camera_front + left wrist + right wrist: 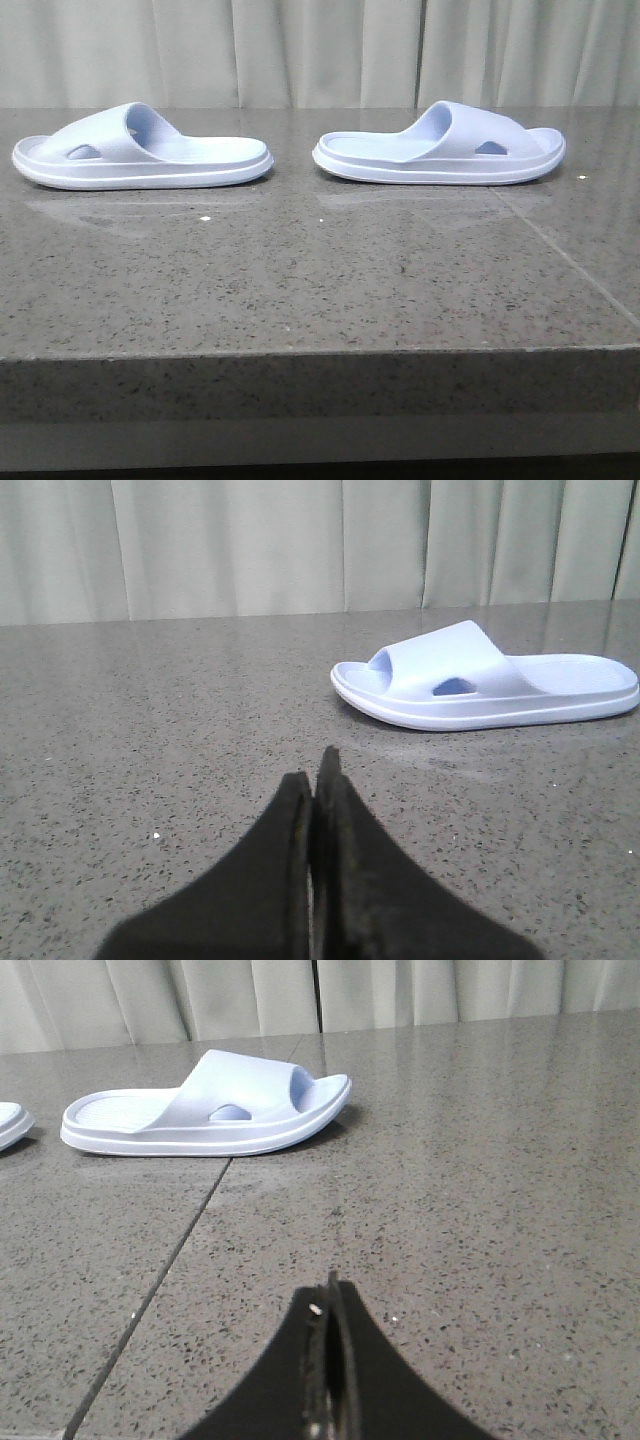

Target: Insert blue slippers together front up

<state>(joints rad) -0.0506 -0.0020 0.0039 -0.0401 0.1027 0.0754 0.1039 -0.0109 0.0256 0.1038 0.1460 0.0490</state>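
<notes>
Both slippers lie flat on their soles on the grey speckled bench (pixel 300 290), well apart from each other, heels turned toward each other and toes pointing outward. Each long axis runs across the robot's front, so from each tool the slipper shows its side with the oval hole.

The left slipper (pixel 140 150) lies ahead of the left tool (pixel 318 780) and somewhat to the inner side of it, with bare bench between them. This tool is fully closed, its two dark fingers pressed together, and it holds nothing.

The right slipper (pixel 440 145) lies ahead of the right tool (pixel 330 1305) and toward its inner side as well, again with free surface between. The right tool is also closed tight and empty.

I judge that each arm is nearer to the slipper on its own side, and that nothing of the task is done yet: the tools must first open, then reach forward and inward to the straps.

The bench is polished stone with a thin seam (pixel 150 1300) running near the right slipper; it looks smooth, so a slipper may slide when pushed. Behind the bench hangs a pale pleated curtain (pixel 320 50).
</notes>
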